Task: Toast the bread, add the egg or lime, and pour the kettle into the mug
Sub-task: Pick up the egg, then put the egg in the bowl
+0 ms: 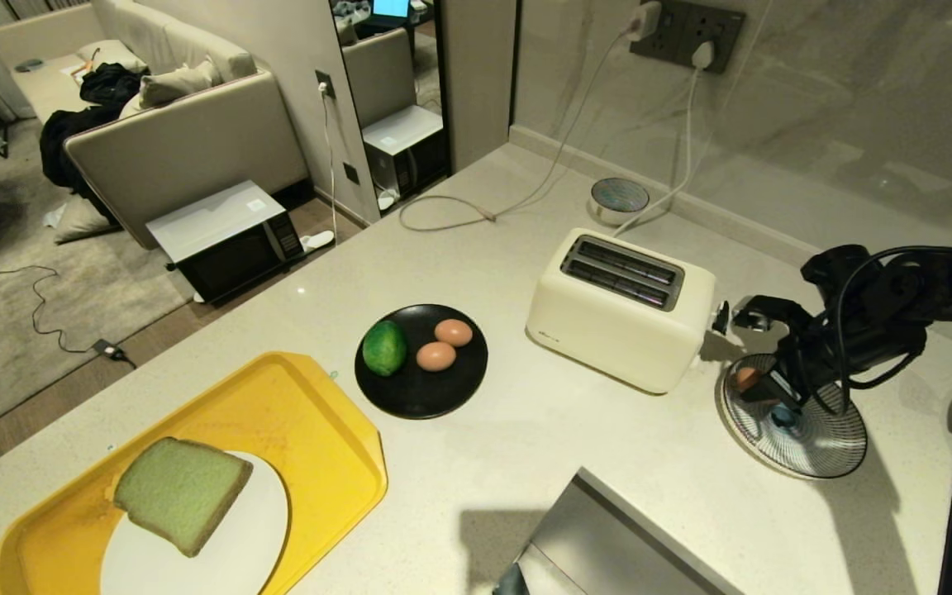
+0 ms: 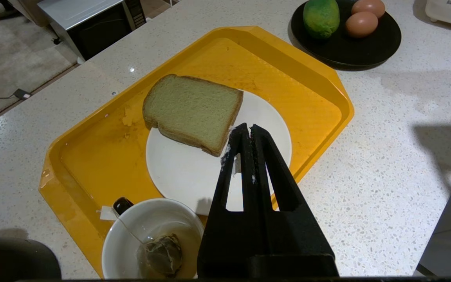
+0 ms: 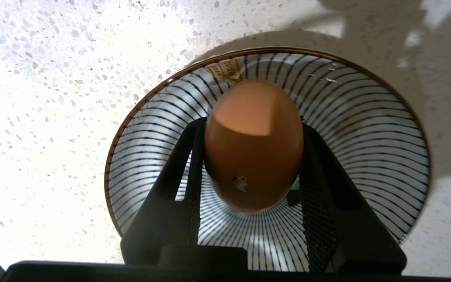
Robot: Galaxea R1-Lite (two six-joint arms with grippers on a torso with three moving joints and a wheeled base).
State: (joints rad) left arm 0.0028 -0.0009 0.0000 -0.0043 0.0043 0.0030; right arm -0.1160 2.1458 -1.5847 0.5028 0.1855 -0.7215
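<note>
a pale speckled stone bench is filling the scene, with a marble wall behind it and a sofa and a microwave sitting on the floor beyond its far edge. the right hand is hanging over a blue-striped bowl, its two fingers clamped on the sides of an egg and holding it above the bowl's middle; whether the egg is touching the bowl is not showing. in the head view the arm and its cables are covering most of the egg, leaving only a small brown patch, and the bowl's far part is partly hidden too. just beside this hand, toward the robot's left, a cream toaster is standing with both slots empty. further left a black plate is carrying the lime and two more eggs. well apart from the right hand, a yellow tray is holding a white plate with the bread lying half over its rim. the left hand is held high and short of that plate, pointing toward it, fingers pressed together on nothing. beneath its wrist the mug is sitting on the tray with a teabag in liquid, its lower edge cut off. the kettle is not clearly showing; a dark shape at the wrist view's corner is too cropped to name.
</note>
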